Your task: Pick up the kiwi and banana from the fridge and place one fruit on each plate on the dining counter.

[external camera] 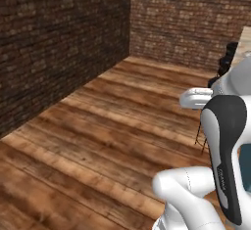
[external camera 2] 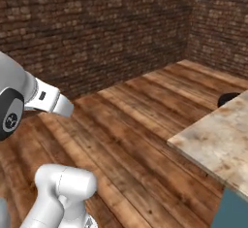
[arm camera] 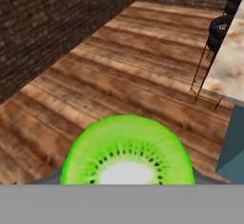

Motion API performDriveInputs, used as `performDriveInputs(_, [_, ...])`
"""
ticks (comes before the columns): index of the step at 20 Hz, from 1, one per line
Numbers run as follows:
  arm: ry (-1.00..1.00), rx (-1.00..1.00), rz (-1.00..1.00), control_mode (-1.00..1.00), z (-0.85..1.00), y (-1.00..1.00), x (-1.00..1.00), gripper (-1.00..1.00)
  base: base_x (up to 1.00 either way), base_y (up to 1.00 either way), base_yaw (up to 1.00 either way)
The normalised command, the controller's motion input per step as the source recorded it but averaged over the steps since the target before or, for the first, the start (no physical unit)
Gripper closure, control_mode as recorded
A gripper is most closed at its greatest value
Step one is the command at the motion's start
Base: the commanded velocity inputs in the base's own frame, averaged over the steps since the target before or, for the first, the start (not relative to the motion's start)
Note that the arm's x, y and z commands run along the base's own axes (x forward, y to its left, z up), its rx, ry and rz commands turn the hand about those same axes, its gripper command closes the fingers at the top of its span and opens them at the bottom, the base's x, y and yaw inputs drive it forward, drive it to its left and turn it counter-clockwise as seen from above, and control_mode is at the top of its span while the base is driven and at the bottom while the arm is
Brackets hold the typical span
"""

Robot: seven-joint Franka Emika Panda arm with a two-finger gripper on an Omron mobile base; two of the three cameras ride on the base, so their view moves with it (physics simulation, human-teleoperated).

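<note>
Lime-green kiwi [arm camera: 127,151] with white core, beige-marbled dining counter [external camera 2: 218,142], brown plank floor [external camera: 98,126]

The left base view is taken from behind the arm [external camera: 223,141], facing forward and down over the plank floor [external camera: 98,141] toward a brick corner [external camera: 130,23]. The right base view is aimed across the same floor and the worktop [external camera 2: 218,135] (its near corner). The hand view is set very close behind the kiwi [arm camera: 127,151], looking over floor, stools [arm camera: 220,27] and worktop edge.
</note>
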Motion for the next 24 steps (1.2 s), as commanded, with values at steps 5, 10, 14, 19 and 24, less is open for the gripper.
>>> performDriveInputs(5, [0.00, 0.00, 0.00, 1.00, 0.00, 0.00, 0.00, 1.00, 1.00, 0.75, -0.44])
performDriveInputs(10, [0.00, 0.00, 0.00, 1.00, 0.00, 0.00, 0.00, 1.00, 1.00, 0.74, -0.50])
performDriveInputs(14, [0.00, 0.00, 0.00, 1.00, 0.00, 0.00, 0.00, 1.00, 1.00, 0.73, -0.50])
performDriveInputs(19, [0.00, 0.00, 0.00, 1.00, 0.00, 0.00, 0.00, 1.00, 1.00, 0.74, -0.50])
performDriveInputs(24, [0.00, 0.00, 0.00, 1.00, 0.00, 0.00, 0.00, 1.00, 1.00, 0.73, -0.50])
